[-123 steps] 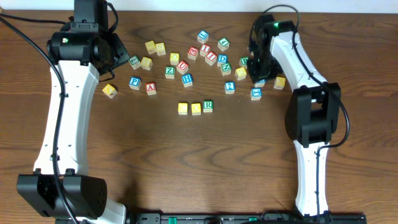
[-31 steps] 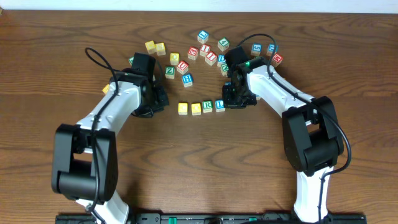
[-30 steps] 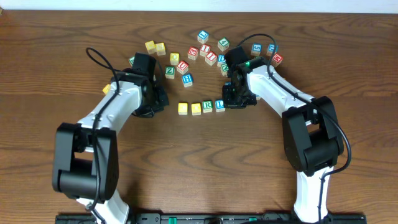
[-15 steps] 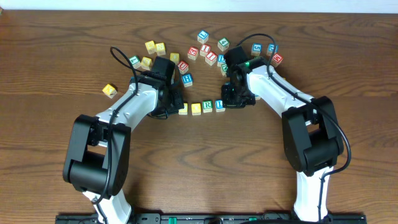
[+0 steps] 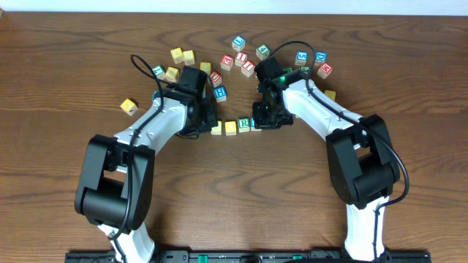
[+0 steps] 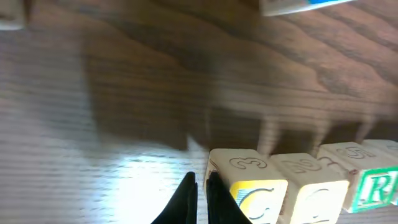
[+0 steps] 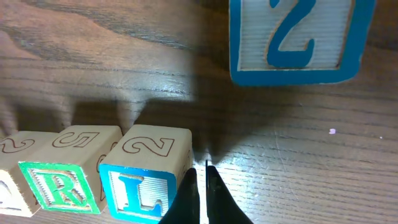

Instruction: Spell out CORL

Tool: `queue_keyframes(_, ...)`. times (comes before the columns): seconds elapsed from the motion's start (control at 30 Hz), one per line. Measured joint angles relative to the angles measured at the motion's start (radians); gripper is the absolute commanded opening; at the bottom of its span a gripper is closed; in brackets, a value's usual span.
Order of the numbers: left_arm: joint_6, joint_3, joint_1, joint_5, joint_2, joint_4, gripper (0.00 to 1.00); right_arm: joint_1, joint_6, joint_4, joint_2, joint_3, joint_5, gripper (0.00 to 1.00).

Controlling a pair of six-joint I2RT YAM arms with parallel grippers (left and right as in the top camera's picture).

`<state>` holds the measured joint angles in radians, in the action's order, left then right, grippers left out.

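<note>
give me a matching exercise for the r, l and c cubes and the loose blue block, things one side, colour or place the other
Things:
1. R cube
2. L cube
3. C cube
4. loose blue block

Descriptions:
a. yellow face, beside the left claw
b. apart from the row
c. green letter
d. blue letter, beside the right claw

Pairs: 1-c, 2-d, 3-a, 4-b

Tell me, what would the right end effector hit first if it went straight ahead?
Most likely the bare table just ahead of the right end effector. The L cube sits alongside it, not ahead, and the blue-edged cube lies off to one side of its line, though depth is unclear.
</note>
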<state>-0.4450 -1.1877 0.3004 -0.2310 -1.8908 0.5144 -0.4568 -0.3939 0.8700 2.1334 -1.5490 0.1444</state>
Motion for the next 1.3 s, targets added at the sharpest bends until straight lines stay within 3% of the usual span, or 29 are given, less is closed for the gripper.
queue_keyframes(0.2, 0.000, 0.000, 0.062, 0.001, 0.000, -0.040, 0.07, -0.001, 0.021, -0.004, 0.000, 0.000, -0.004, 0.01)
queue_keyframes(0.73, 0.000, 0.000, 0.063, 0.003, 0.000, -0.056, 0.07, 0.001, 0.071, 0.064, 0.000, -0.007, -0.003, 0.01)
queue_keyframes(1.13, 0.008, 0.000, 0.062, 0.013, 0.000, -0.060, 0.07, 0.042, 0.073, 0.114, 0.000, -0.146, -0.002, 0.02)
queue_keyframes(1.3, 0.035, 0.000, 0.035, 0.027, 0.000, -0.058, 0.07, 0.034, 0.045, 0.036, 0.000, -0.191, -0.002, 0.02)
